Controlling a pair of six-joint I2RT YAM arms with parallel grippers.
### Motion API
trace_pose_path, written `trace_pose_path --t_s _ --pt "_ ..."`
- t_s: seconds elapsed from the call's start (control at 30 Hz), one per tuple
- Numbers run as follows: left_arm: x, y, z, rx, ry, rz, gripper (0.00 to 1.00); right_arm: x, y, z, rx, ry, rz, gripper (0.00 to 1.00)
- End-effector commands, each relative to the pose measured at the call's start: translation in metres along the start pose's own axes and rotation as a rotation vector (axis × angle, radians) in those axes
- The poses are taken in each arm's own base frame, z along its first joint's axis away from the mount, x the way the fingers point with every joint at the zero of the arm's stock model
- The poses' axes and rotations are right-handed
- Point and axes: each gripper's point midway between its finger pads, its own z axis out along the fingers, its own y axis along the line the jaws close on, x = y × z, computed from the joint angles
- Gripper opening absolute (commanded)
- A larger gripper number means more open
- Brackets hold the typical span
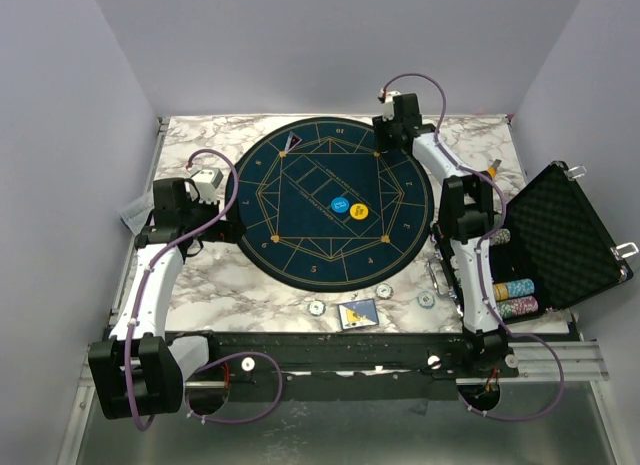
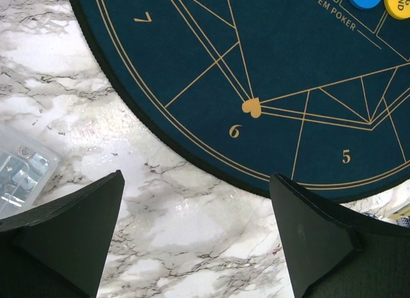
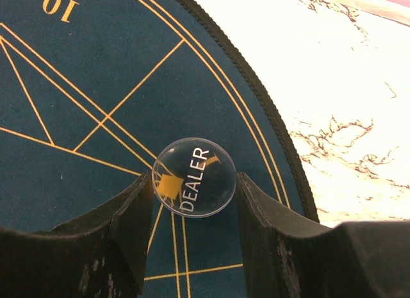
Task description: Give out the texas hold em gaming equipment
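1. The marble counter [image 1: 230, 285] carries everything, with both arm bases at its near edge.
2. A round mat [image 1: 300, 225], dark blue with gold lines and seat numbers, lies in the middle of the counter.
3. A black case [image 1: 560, 235] stands open at the right edge. Its foam lid is tilted back, and stacked chips [image 1: 515, 290] lie in its tray.
4. The left claw [image 2: 196, 182] is spread wide and holds nothing. It hangs over bare marble just off the mat's near-left rim, by the numeral 6.
5. The right claw [image 3: 195, 190] is narrowed onto the dealer button, over the mat's far-right rim near the numeral 10.
6. A clear plastic box [image 2: 19, 170] sits on the marble to the left of the left claw.
7. Playing cards [image 1: 358, 313] lie on the marble just beyond the mat's near rim.
8. 3 whitish poker chips [image 1: 316, 307] lie loose on the marble: 1 left of the cards, 1 just by the mat's near rim and 1 to the right near the case.
9. A blue disc [image 1: 341, 205] and a yellow disc [image 1: 359, 212] lie side by side near the mat's centre, the yellow one on the right.
10. The dealer button [image 3: 194, 173], clear with white lettering, sits between the right claw's 2 fingers, touching both. I cannot tell whether it is lifted off the mat.
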Motion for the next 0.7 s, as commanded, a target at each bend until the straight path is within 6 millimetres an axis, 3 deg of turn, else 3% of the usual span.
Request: trace_pose_path --t_s 0.0,0.13,0.23,0.33,0.47,0.67 --pt "-0.011 -0.004 0.0 0.028 -0.033 0.028 0.98 -0.001 -0.006 0.012 0.032 -0.024 -0.012 0.45" --pt "-0.011 -0.004 0.001 0.029 -0.031 0.027 0.98 -0.005 -0.004 0.008 0.026 -0.029 -0.006 0.69" --pt "-0.012 -0.004 0.0 0.03 -0.032 0.026 0.99 -0.018 -0.001 -0.005 0.007 -0.04 -0.006 0.88" --pt "-0.015 -0.004 -0.003 0.024 -0.046 0.033 0.98 -0.04 0.005 -0.031 -0.029 -0.063 -0.009 0.91" --pt "-0.016 -0.007 -0.006 0.029 -0.059 0.042 0.99 -0.065 0.033 -0.081 -0.166 -0.089 -0.043 0.92" --pt "-0.016 -0.014 -0.011 0.057 -0.067 0.051 0.98 -0.058 0.08 -0.145 -0.362 -0.083 -0.11 0.93"
